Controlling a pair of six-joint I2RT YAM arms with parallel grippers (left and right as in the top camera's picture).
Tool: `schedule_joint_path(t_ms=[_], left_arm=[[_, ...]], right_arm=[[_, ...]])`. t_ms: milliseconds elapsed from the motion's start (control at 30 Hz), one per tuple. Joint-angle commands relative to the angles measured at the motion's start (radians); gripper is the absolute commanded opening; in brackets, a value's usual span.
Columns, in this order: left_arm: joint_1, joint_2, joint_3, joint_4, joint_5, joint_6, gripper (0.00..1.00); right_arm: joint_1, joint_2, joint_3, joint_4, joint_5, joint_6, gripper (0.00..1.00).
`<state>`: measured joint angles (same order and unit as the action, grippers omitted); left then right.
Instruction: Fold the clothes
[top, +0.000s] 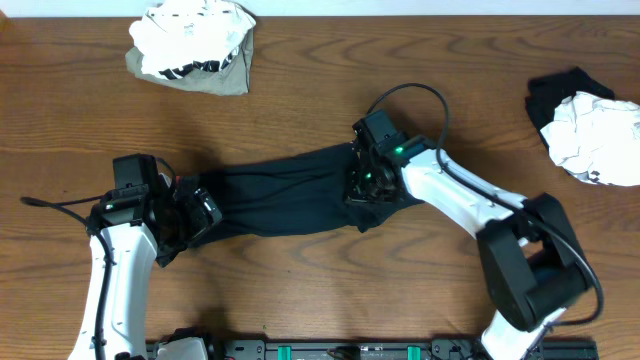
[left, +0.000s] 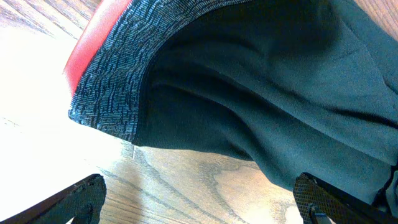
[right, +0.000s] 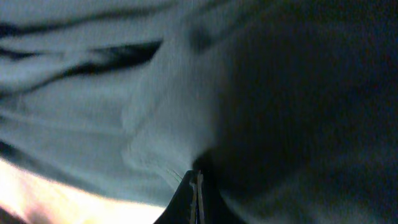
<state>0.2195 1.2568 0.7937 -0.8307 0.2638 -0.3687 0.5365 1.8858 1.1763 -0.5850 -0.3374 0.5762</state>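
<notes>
A long black garment (top: 285, 195) lies stretched across the middle of the wooden table. Its heathered grey band (left: 118, 81) and coral-red edge (left: 93, 37) show in the left wrist view, just beyond my left gripper (left: 199, 205). That gripper (top: 195, 215) stands wide open at the garment's left end, with bare wood between its fingertips (left: 323, 199). My right gripper (top: 365, 182) is pressed down on the garment's right end. In the right wrist view the right gripper (right: 196, 186) is shut, with black fabric (right: 298, 112) bunched at its tips.
A crumpled white and olive-grey pile of clothes (top: 192, 45) sits at the back left. A white and black pile (top: 590, 125) lies at the right edge. A black rail (top: 330, 350) runs along the table's front edge.
</notes>
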Motion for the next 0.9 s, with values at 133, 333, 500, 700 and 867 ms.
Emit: schedule_joint_path(t_ms=[133, 333, 500, 700, 867], left_arm=[[-0.003, 0.006, 0.009, -0.003, 0.009, 0.01, 0.98], [-0.003, 0.006, 0.009, -0.003, 0.009, 0.01, 0.98], [-0.003, 0.006, 0.009, -0.003, 0.009, 0.01, 0.98], [-0.003, 0.006, 0.009, -0.003, 0.009, 0.01, 0.98], [-0.003, 0.006, 0.009, -0.003, 0.009, 0.01, 0.98]], right_arm=[[0.005, 0.058, -0.006, 0.128, -0.012, 0.06, 0.02], [0.004, 0.087, -0.006, 0.211, -0.002, 0.097, 0.02], [-0.016, 0.146, -0.006, 0.256, 0.032, 0.107, 0.02], [-0.069, 0.161, -0.002, 0.316, -0.038, 0.072, 0.01], [-0.125, 0.068, 0.024, 0.292, -0.032, -0.007, 0.02]])
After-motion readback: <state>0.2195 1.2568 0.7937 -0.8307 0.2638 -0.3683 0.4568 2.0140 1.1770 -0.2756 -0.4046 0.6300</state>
